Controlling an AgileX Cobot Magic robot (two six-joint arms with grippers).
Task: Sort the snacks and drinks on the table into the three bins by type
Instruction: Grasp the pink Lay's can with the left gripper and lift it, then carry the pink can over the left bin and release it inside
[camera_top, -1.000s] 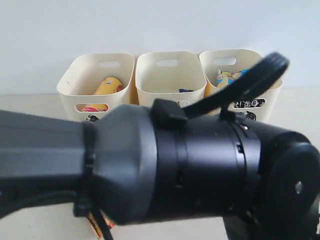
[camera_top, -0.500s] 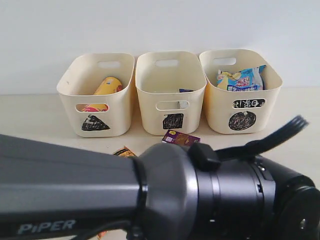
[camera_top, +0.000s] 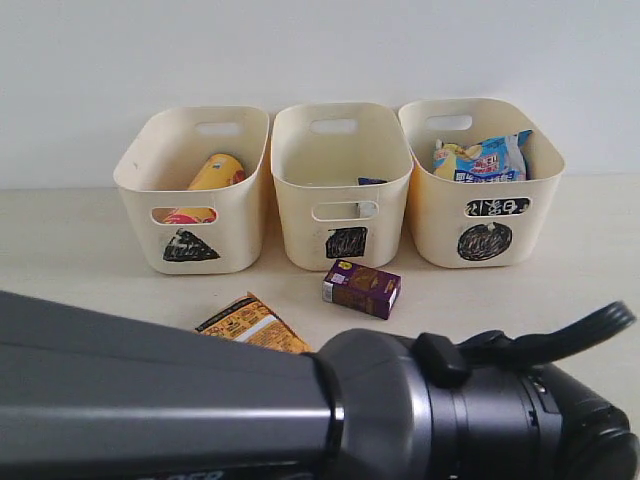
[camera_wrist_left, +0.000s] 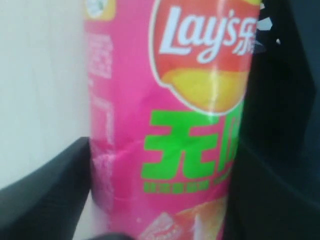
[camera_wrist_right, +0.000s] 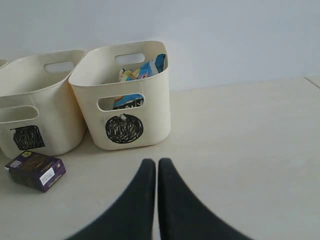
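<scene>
Tabletop (camera_top: 60, 250) surface is pale cream, matte and level, and it meets a plain white wall (camera_top: 320, 50) directly behind the bins. Triangle bin (camera_top: 235, 235), square bin (camera_top: 300, 240) and circle bin (camera_top: 435, 235) are matching cream tubs with cut-out handles, set side by side in one row with their black marks facing forward. Pink chip tube (camera_wrist_left: 125, 100) shows only in the left wrist view: glossy pink wall, red-and-yellow logo, green characters, one crease low on its side. Left tool (camera_wrist_left: 165, 165) holds this tube, with a dark finger (camera_wrist_left: 45, 200) against each side and pale tabletop beside it. In the exterior view the left arm (camera_top: 150, 400) fills the foreground and hides both tube and tool. Yellow chip tube (camera_top: 215, 172) leans inside the triangle bin, a blue packet (camera_top: 485, 160) stands in the circle bin, and a small dark item (camera_top: 372, 181) shows at the square bin's inner wall. Purple box (camera_top: 361, 288) lies just in front of the square bin, not touching it. Orange-brown noodle packet (camera_top: 250, 322) lies nearer the arm and is partly covered by it. Right tool (camera_wrist_right: 155, 167) is fully closed on nothing, over bare tabletop in front of the circle bin. Open surface extends to the right of the circle bin and between that bin and the box.
</scene>
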